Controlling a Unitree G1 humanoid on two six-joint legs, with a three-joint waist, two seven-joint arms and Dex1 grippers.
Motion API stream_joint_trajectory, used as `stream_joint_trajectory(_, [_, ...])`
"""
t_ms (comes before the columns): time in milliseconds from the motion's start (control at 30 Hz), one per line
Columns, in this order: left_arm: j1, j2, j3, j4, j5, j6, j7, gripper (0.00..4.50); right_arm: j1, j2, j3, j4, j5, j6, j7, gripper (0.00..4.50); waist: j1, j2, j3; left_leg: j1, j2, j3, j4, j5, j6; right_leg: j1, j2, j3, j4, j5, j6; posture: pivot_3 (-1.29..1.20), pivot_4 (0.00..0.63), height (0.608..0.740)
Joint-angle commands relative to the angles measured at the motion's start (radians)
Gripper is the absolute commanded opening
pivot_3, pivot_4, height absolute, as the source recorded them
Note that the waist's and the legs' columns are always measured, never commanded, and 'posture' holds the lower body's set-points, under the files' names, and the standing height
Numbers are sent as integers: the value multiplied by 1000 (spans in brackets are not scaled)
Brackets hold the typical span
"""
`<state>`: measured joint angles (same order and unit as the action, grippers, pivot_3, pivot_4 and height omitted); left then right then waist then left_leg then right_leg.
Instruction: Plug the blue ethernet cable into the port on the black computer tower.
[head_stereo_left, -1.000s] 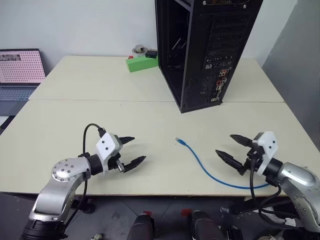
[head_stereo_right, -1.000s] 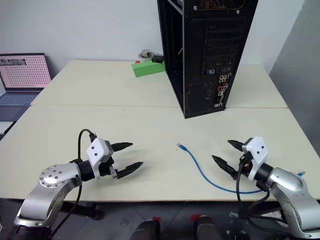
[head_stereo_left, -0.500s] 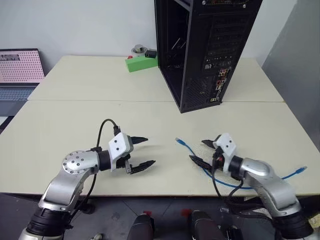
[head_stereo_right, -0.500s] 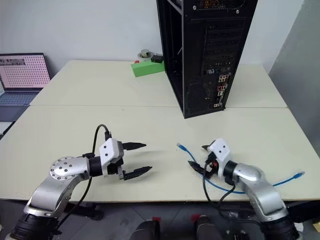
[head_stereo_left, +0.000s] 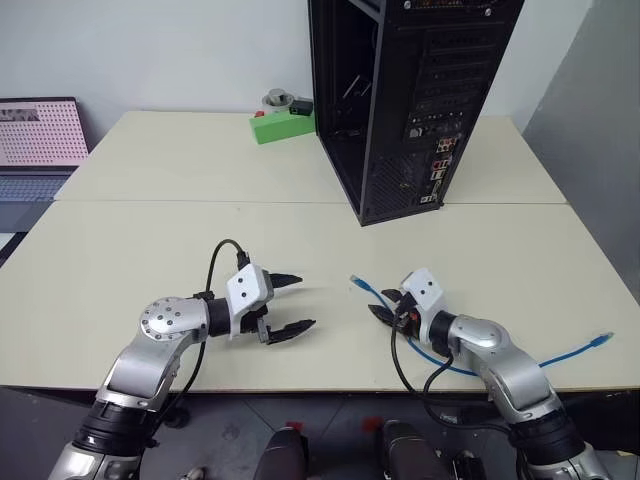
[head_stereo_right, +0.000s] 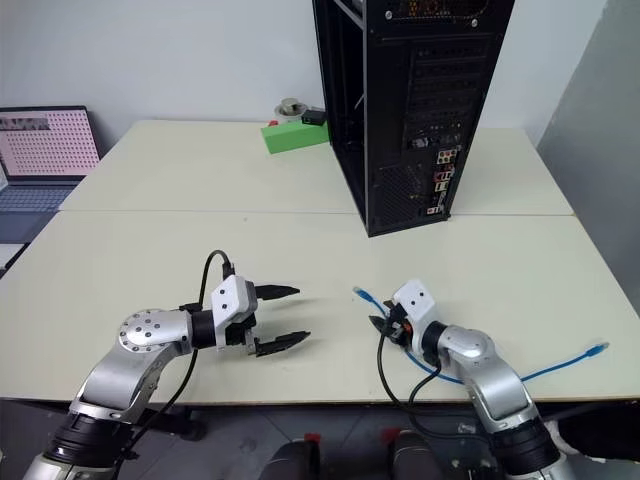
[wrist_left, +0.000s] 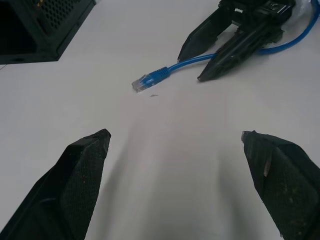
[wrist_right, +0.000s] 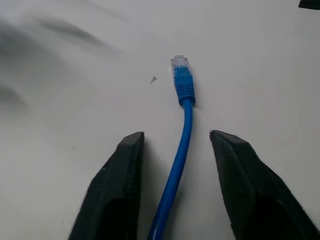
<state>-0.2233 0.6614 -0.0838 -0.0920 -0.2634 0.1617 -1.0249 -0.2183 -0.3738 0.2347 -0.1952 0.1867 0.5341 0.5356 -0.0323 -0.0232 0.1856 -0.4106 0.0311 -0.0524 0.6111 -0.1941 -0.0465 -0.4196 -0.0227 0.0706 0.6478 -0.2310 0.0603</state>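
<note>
The blue ethernet cable (head_stereo_left: 570, 352) lies on the table, its near plug (head_stereo_left: 357, 282) pointing left, not toward the black computer tower (head_stereo_left: 420, 100) at the back. My right gripper (head_stereo_left: 380, 302) sits low over the cable just behind that plug. Its fingers (wrist_right: 125, 190) stand on either side of the cord (wrist_right: 184, 120) with gaps, touching neither side. My left gripper (head_stereo_left: 305, 300) hovers open and empty to the left, facing the plug (wrist_left: 142, 82). The tower's rear connector cluster (head_stereo_left: 441, 170) faces me; the port itself is too small to pick out.
A green block with a metal part on it (head_stereo_left: 280, 122) sits beside the tower. A laptop (head_stereo_left: 40, 140) stands at the far left. The cable's other end (head_stereo_left: 603, 340) lies near the table's (head_stereo_left: 200, 160) front right edge.
My right gripper has swung in from the right and dropped over the cable behind its plug, its fingers narrowing around the cord. The cable's far end came into full sight. The left gripper edged right.
</note>
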Motion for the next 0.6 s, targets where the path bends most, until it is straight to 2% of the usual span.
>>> stream_joint_trajectory(33, [-51,-11,-11,27,7,-27,-18,4500,-28,-2,-13,-30,2,12,8,1064,0,0,0,0,0,0,0,0,0,0,0,0,0,0,0,0,150,740])
stream_joint_trajectory(133, [-78,-17,-24,57,7,-21,-32,4500,-41,-25,-1,-63,3,16,46,222,0,0,0,0,0,0,0,0,0,0,0,0,0,0,0,0,150,740])
stream_joint_trajectory(200, [-98,-18,-37,83,14,-22,-44,4500,-57,-34,2,-88,6,22,63,10,0,0,0,0,0,0,0,0,0,0,0,0,0,0,1,0,150,740])
stream_joint_trajectory(600, [-242,-50,-85,198,26,-49,-142,4500,-105,-138,62,-222,40,71,227,10,0,0,0,-1,0,-1,0,0,0,0,0,0,0,1,2,0,150,740])
